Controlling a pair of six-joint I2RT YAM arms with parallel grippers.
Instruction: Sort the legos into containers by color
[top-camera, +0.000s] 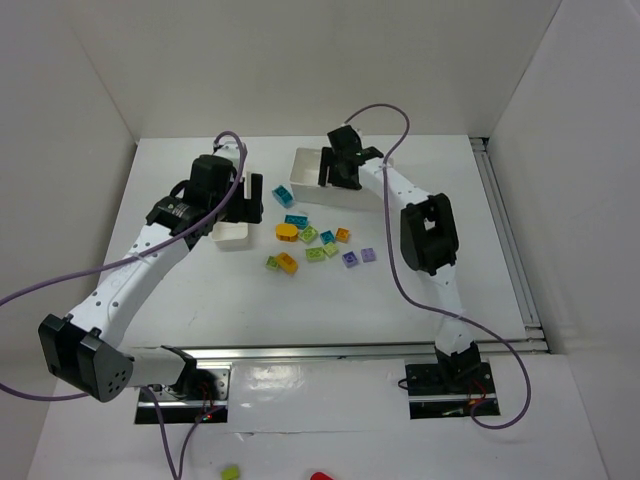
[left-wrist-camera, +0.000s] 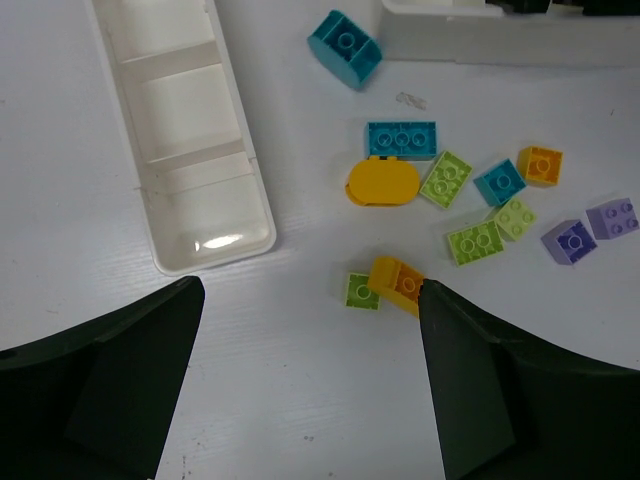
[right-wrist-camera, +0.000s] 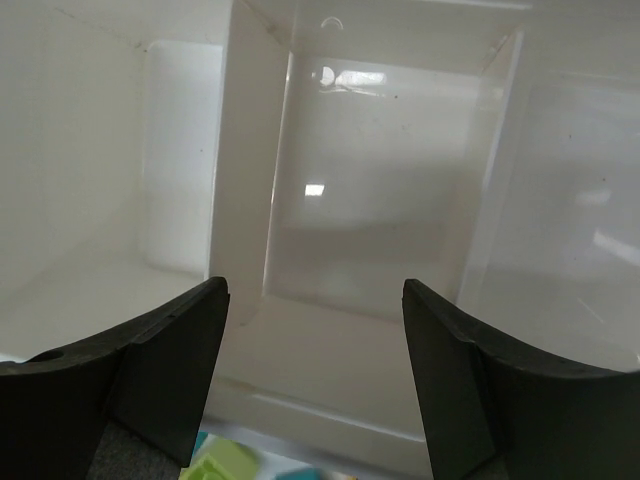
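Note:
Loose legos lie mid-table: teal, a rounded yellow-orange piece, lime, purple, orange. In the left wrist view they show as teal, yellow-orange, lime, purple and an orange brick by the right finger. The three-compartment tray is empty. My left gripper is open and empty above the table beside that tray. My right gripper is open and empty over the other white tray.
White walls enclose the table on three sides. A metal rail runs along the right edge. Purple cables loop from both arms. A lime piece and a red piece lie off the table at the front.

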